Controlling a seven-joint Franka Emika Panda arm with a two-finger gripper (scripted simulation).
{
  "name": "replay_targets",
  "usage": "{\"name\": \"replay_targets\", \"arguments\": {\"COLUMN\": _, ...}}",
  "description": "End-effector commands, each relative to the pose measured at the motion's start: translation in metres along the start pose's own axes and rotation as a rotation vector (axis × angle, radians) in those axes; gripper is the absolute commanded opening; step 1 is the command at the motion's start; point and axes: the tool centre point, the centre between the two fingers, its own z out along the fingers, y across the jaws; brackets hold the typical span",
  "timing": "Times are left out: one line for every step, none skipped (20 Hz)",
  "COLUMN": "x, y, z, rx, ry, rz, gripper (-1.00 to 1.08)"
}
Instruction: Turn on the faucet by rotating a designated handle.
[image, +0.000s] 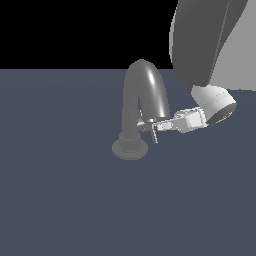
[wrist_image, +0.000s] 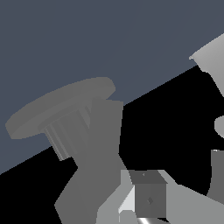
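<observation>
Faucet (image: 136, 107) stands upright mid-desk (image: 60, 200), spout arching toward the exterior view's right. My hand (image: 156, 128) reaches in level from that side, fingertips at the column. Handle (image: 146, 126) a small bright stub there, mostly masked by my fingers; contact unclear. Cannot tell how far my fingers are parted. Wrist view: ribbed base (wrist_image: 61, 111) and column close up, handle not made out. Upper arm cut off by frame.
</observation>
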Motion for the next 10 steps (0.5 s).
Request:
{"name": "replay_targets", "arguments": {"x": 0.024, "y": -0.015, "z": 0.007, "rx": 0.008, "ry": -0.008, "rz": 0.029, "gripper": -1.0}}
{"name": "replay_targets", "arguments": {"x": 0.026, "y": -0.017, "z": 0.007, "rx": 0.008, "ry": -0.008, "rz": 0.031, "gripper": -1.0}}
{"name": "replay_targets", "arguments": {"x": 0.027, "y": -0.018, "z": 0.007, "rx": 0.008, "ry": -0.009, "rz": 0.032, "gripper": -1.0}}
{"name": "replay_targets", "arguments": {"x": 0.029, "y": -0.019, "z": 0.007, "rx": 0.008, "ry": -0.01, "rz": 0.034, "gripper": -1.0}}
{"name": "replay_targets", "arguments": {"x": 0.03, "y": -0.021, "z": 0.007, "rx": 0.009, "ry": -0.01, "rz": 0.035, "gripper": -1.0}}
{"name": "replay_targets", "arguments": {"x": 0.032, "y": -0.022, "z": 0.007, "rx": 0.009, "ry": -0.011, "rz": 0.036, "gripper": -1.0}}
{"name": "replay_targets", "arguments": {"x": 0.033, "y": -0.023, "z": 0.007, "rx": 0.009, "ry": -0.011, "rz": 0.038, "gripper": -1.0}}
{"name": "replay_targets", "arguments": {"x": 0.034, "y": -0.024, "z": 0.007, "rx": 0.009, "ry": -0.012, "rz": 0.039, "gripper": -1.0}}
{"name": "replay_targets", "arguments": {"x": 0.036, "y": -0.026, "z": 0.007, "rx": 0.009, "ry": -0.012, "rz": 0.04, "gripper": -1.0}}
{"name": "replay_targets", "arguments": {"x": 0.037, "y": -0.027, "z": 0.007, "rx": 0.01, "ry": -0.013, "rz": 0.041, "gripper": -1.0}}
